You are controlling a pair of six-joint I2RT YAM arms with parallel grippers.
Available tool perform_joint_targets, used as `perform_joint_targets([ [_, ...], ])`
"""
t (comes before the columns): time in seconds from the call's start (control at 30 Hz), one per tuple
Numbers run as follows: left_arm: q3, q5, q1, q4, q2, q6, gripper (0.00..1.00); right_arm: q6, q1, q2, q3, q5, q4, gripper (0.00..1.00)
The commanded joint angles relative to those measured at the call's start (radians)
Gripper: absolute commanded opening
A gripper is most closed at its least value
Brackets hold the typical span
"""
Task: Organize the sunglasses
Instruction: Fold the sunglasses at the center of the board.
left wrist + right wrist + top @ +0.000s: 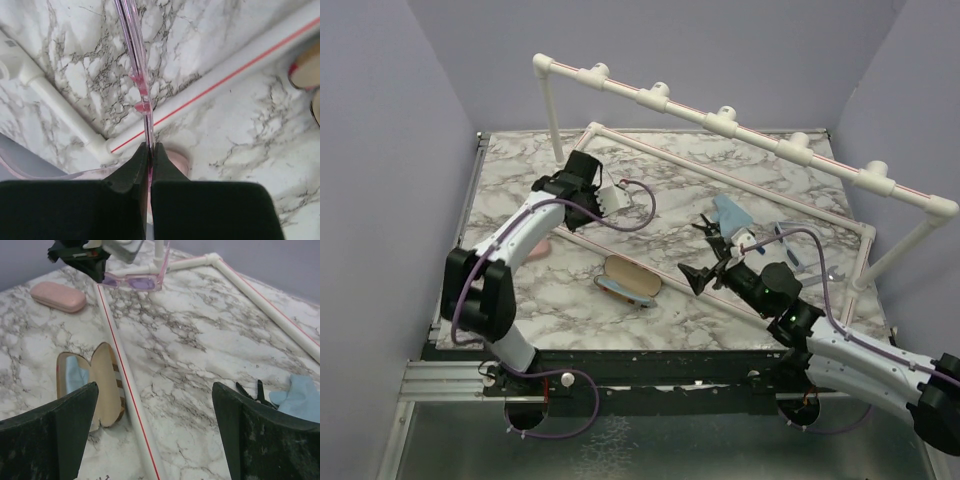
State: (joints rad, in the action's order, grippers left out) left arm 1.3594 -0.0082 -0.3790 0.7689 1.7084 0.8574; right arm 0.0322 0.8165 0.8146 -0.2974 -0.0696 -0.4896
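My left gripper (pixel 608 198) is shut on one end of the front frame of the pink-purple sunglasses (pixel 138 65), held just above the marble table near the far left. In the right wrist view the same sunglasses (pixel 135 281) hang level from that gripper (pixel 82 255), lenses facing forward. The blue-framed sunglasses (pixel 790 233) lie on the table at the right, beside the right arm. My right gripper (pixel 155 387) hovers wide open over the white pipe in mid-table, with nothing between its fingers.
A brown plaid case (pixel 95 382) lies open by the red-striped PVC pipe (pixel 125 375), a blue cloth inside it. A closed pink case (pixel 57 296) sits at the left. Pliers (pixel 250 390) and a blue cloth (pixel 300 397) lie at the right. A raised pipe rail (pixel 720 120) spans the back.
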Motion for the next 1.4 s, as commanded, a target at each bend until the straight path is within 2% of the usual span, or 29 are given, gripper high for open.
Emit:
perform_joint_targets([
  [0.0, -0.149, 0.116, -0.026, 0.060, -0.256, 0.264, 0.00, -0.021, -0.003, -0.097, -0.059, 0.061, 0.081, 1.00],
  [0.17, -0.395, 0.305, -0.068, 0.023, -0.634, 0.635, 0.00, -0.008, -0.003, -0.186, -0.142, 0.190, 0.170, 0.95],
  [0.23, -0.499, 0.386, -0.087, -0.047, -0.791, 0.748, 0.00, 0.003, -0.003, -0.192, -0.194, 0.271, 0.214, 0.88],
  [0.3, -0.586, 0.446, -0.110, -0.088, -0.907, 0.873, 0.00, 0.030, -0.004, -0.163, -0.243, 0.417, 0.238, 0.81],
  [0.37, -0.647, 0.492, -0.128, -0.121, -0.990, 0.969, 0.00, 0.049, -0.002, -0.104, -0.292, 0.593, 0.262, 0.69],
  [0.53, -0.706, 0.537, -0.157, -0.166, -1.085, 1.075, 0.00, -0.028, -0.002, 0.092, -0.377, 0.938, 0.152, 0.41],
  [0.63, -0.704, 0.548, -0.161, -0.166, -1.100, 1.092, 0.00, -0.022, -0.001, 0.167, -0.401, 1.000, 0.097, 0.28],
  [0.7, -0.699, 0.548, -0.163, -0.164, -1.101, 1.092, 0.00, 0.006, -0.002, 0.201, -0.418, 1.018, 0.079, 0.23],
  [0.9, -0.693, 0.572, -0.164, -0.166, -1.099, 1.125, 0.00, 0.000, -0.001, 0.368, -0.481, 1.054, -0.030, 0.20],
  [1.03, -0.692, 0.584, -0.164, -0.170, -1.091, 1.147, 0.00, -0.005, -0.002, 0.465, -0.546, 1.060, -0.030, 0.20],
  [1.17, -0.685, 0.603, -0.166, -0.188, -1.087, 1.167, 0.00, 0.034, -0.001, 0.526, -0.543, 1.028, -0.051, 0.19],
  [1.37, -0.692, 0.661, -0.166, -0.215, -1.094, 1.196, 0.00, -0.019, -0.001, 0.632, -0.552, 1.067, -0.165, 0.19],
])
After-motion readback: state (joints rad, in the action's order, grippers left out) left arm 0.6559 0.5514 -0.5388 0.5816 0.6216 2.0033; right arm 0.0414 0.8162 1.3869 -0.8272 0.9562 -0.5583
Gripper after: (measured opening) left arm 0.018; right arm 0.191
